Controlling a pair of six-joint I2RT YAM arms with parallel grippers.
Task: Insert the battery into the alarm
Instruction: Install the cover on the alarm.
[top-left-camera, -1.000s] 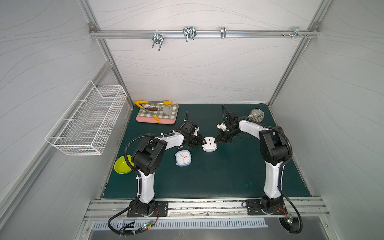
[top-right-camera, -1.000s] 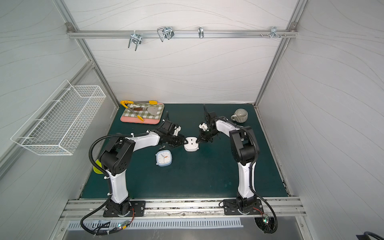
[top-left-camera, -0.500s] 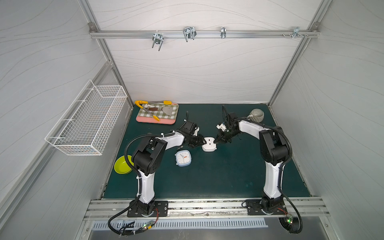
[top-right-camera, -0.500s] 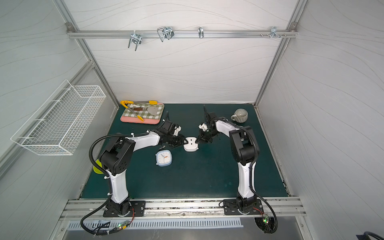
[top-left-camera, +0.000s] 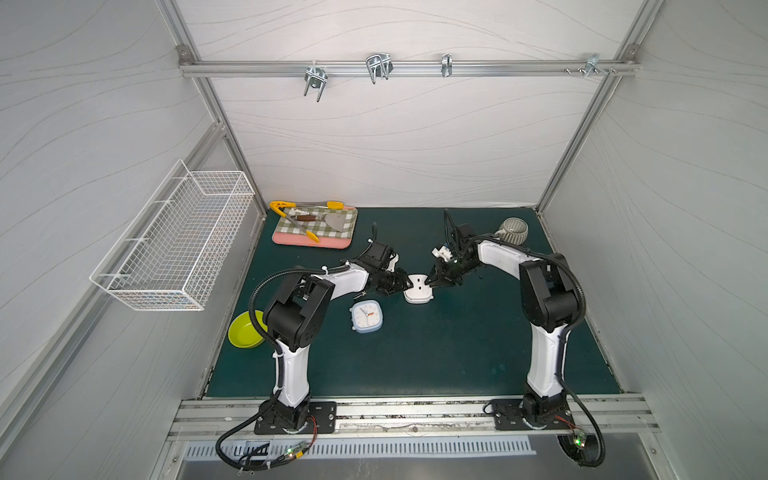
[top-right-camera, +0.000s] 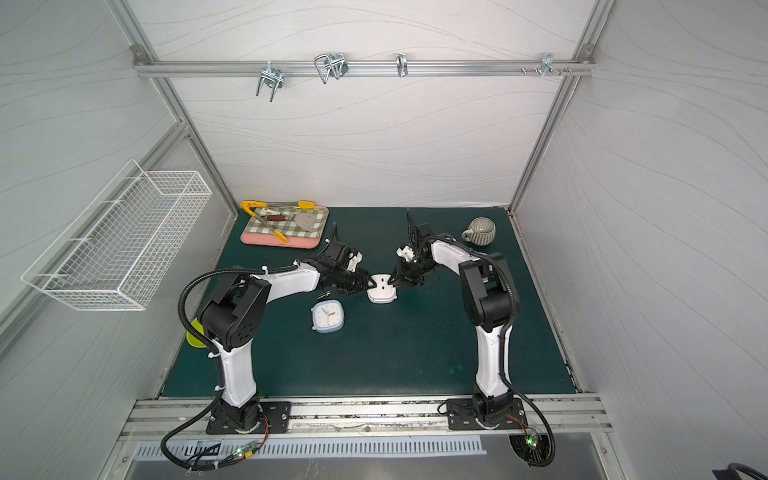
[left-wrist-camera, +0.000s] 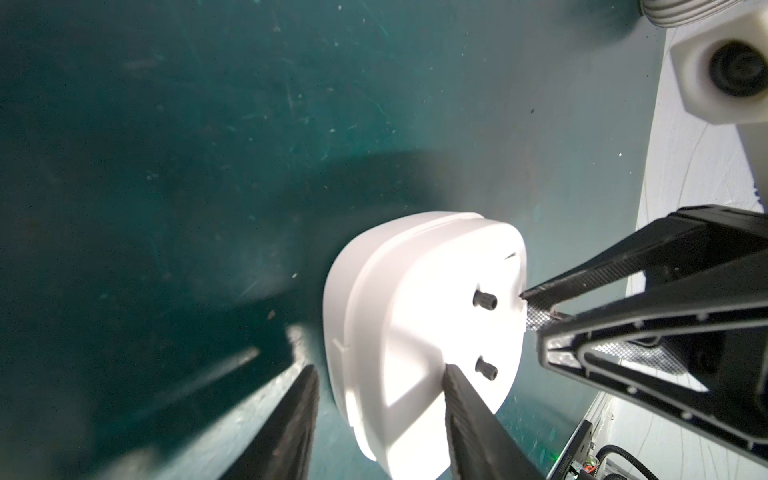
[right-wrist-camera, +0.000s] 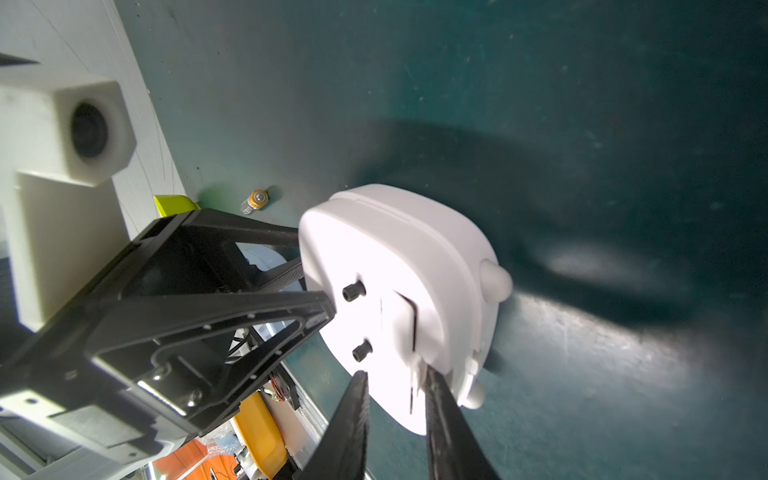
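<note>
**Both grippers at the alarm (top-left-camera: 419, 293), battery (right-wrist-camera: 257, 199) loose on the mat (top-left-camera: 415, 365)**

The left gripper (left-wrist-camera: 380, 368) has its fingers half spread across the thickness of the alarm. One finger lies on the back face and the other reaches round the front side, so the alarm is between them and lies flat on the mat. The right gripper (right-wrist-camera: 395, 372) comes in from the opposite side. Its fingers stand only narrowly apart, and their tips touch the back face at the edge of the cover (right-wrist-camera: 399, 324). Nothing is plainly pinched between them. A dark slit runs along one side of the cover, and two black knobs (right-wrist-camera: 353, 291) stick out of the back beside it.

The alarm sits near the middle of the mat, a little towards the far edge, with its back turned up.

In both top views the battery lies flat on the mat, just off the alarm on the side of the mat's left edge and apart from both grippers. A blue clock (top-left-camera: 366, 316) lies face up just nearer the front edge. A mug (top-left-camera: 513, 230) stands at the far right corner and a tray (top-left-camera: 316, 226) of utensils at the far left corner. A yellow bowl (top-left-camera: 245, 330) sits at the left edge.
</note>
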